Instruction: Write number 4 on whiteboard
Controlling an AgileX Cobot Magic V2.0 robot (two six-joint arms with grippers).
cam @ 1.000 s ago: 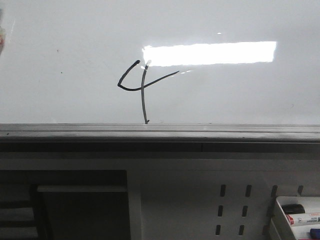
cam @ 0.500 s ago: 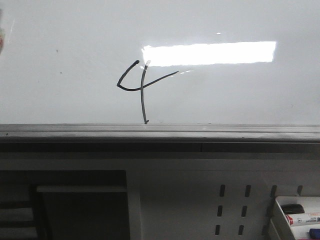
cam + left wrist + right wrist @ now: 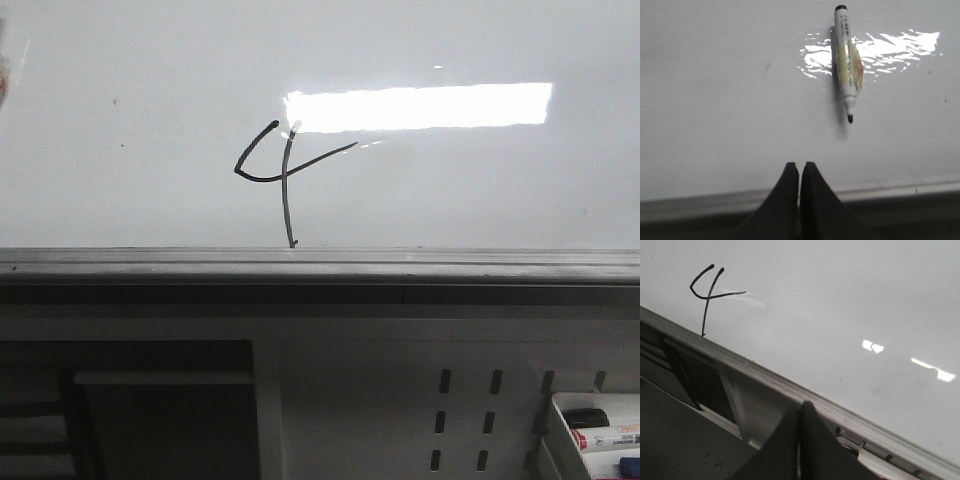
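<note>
Front view: number 4 [image 3: 285, 170] unchanged (whiteboard [image 3: 120, 100] too).

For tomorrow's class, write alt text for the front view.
A hand-drawn black number 4 sits on a glossy whiteboard, its stem reaching the grey bottom rail. A perforated panel and a tray of markers lie below.

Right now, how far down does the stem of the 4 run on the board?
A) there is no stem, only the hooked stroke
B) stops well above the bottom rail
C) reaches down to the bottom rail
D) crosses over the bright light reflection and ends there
C: in the front view the long stem of the number 4 runs down the whiteboard and ends right at its grey bottom rail.
</note>
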